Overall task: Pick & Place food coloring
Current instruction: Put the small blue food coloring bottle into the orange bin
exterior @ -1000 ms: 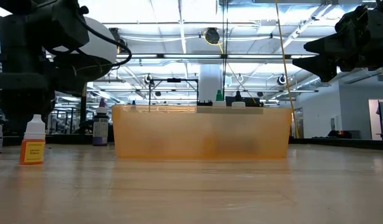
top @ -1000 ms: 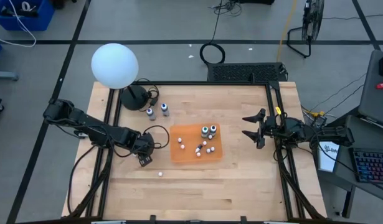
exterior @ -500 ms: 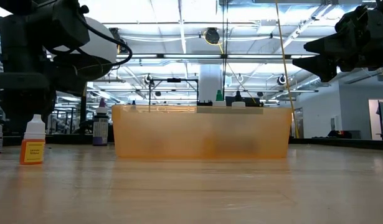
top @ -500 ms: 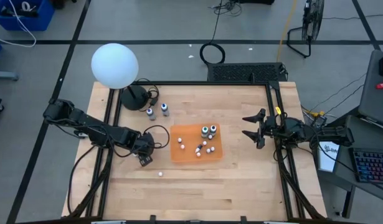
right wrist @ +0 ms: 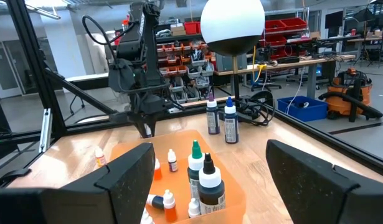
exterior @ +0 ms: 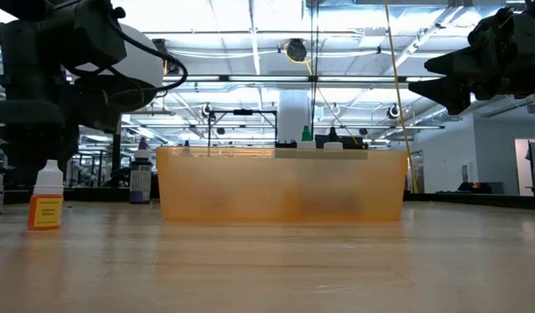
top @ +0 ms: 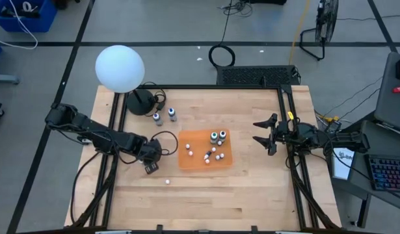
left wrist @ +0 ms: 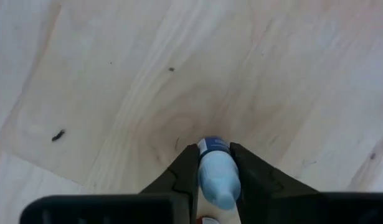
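Left gripper [left wrist: 214, 163]: fingers pinched on a small bottle [left wrist: 217, 177] with a blue band, low over bare table [top: 206, 195] beside the orange tray [top: 186, 159], likely for carrying there.
Right gripper [top: 263, 136]: fingers spread, empty, parked right of tray, kept clear.
Other bottles [top: 213, 151]: most collected in tray; two [top: 164, 116] near lamp; two [top: 167, 182] loose.

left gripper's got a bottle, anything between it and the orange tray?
Nothing visible. The left gripper is shut on a small white-capped bottle just beside the orange tray, with only bare wood between them. A lone bottle stands nearer the table's front edge, off that line.
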